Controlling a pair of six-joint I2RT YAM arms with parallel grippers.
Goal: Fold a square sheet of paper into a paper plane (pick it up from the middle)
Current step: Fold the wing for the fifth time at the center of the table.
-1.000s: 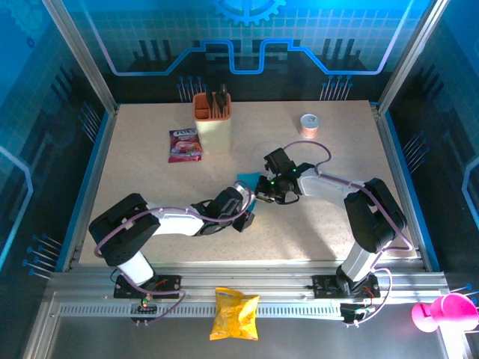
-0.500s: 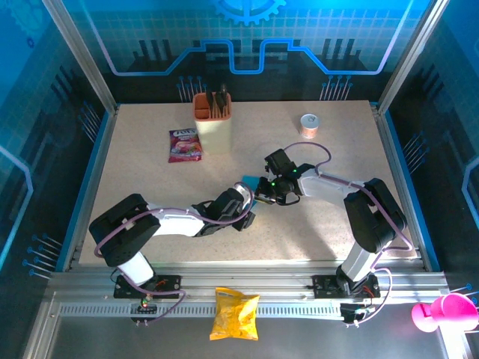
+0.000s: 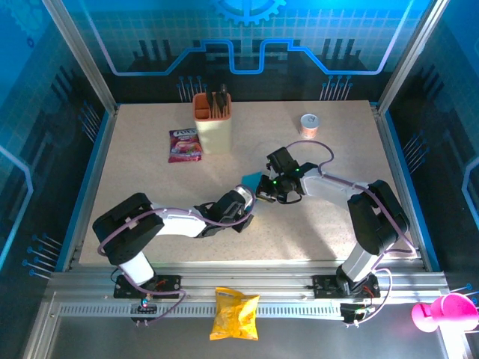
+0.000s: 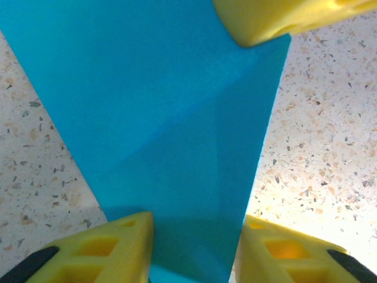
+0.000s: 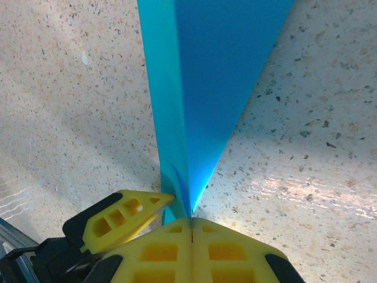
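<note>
- Thin cyan-blue sheet of paper point(image 3: 250, 179), folded to a tapering wedge, sits mid-table between the two grippers.
- Right wrist view: the sheet of paper point(image 5: 218, 71) has its narrow end at the right gripper point(image 5: 191, 227); the long axis runs straight away from it, widening.
- Right gripper fingers pressed together, pinching that narrow end.
- Left gripper point(image 4: 191, 250) spread, one yellow finger on each side of the sheet of paper point(image 4: 171, 118); diagonal crease visible.
- Both arms stretched low over the speckled beige table point(image 3: 150, 164), wrists converging at centre.

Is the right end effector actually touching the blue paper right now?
Touching. The right wrist view shows the right end effector closed on the tip of the blue paper.
</note>
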